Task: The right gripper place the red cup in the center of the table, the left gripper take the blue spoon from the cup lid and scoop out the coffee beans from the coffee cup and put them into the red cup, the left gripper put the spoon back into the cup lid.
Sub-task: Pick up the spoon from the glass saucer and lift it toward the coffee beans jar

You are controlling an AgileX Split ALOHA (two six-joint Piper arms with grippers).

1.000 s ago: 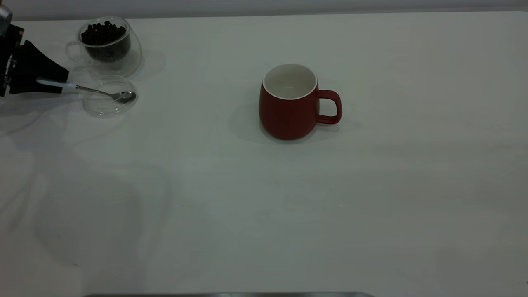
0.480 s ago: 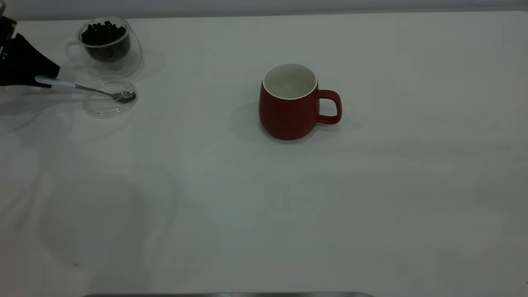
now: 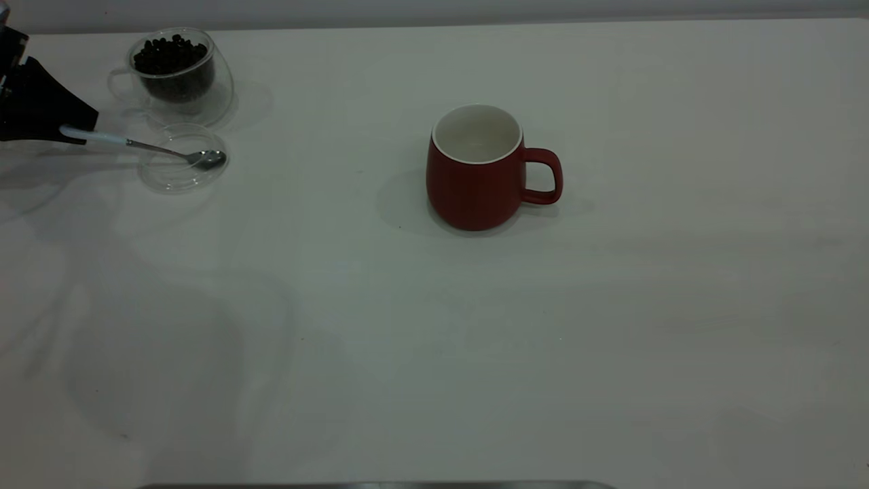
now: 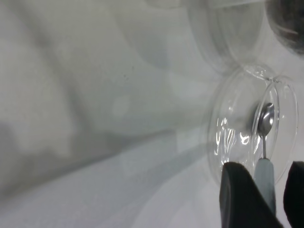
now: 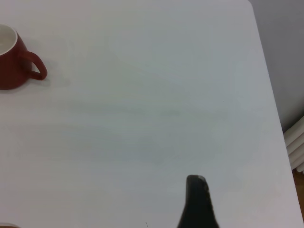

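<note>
here, by label:
left end effector (image 3: 68,132): far-left bench edge, fingers clamped on the blue spoon (image 3: 146,147) handle
spoon bowl: inside the cup lid (image 3: 182,167)
coffee cup (image 3: 178,75): just behind lid, holding coffee beans (image 3: 170,56)
red cup (image 3: 478,168): mid-bench, upright, handle rightward
right end effector (image 5: 198,202): one dark finger visible, state cannot tell
bench (image 3: 516,326): plain white

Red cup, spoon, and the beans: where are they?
red cup (image 3: 472,193), exterior view, on its red front wall.
blue spoon (image 3: 95,136), exterior view, on its pale handle.
coffee beans (image 3: 170,56), exterior view, on top of the heap.
</note>
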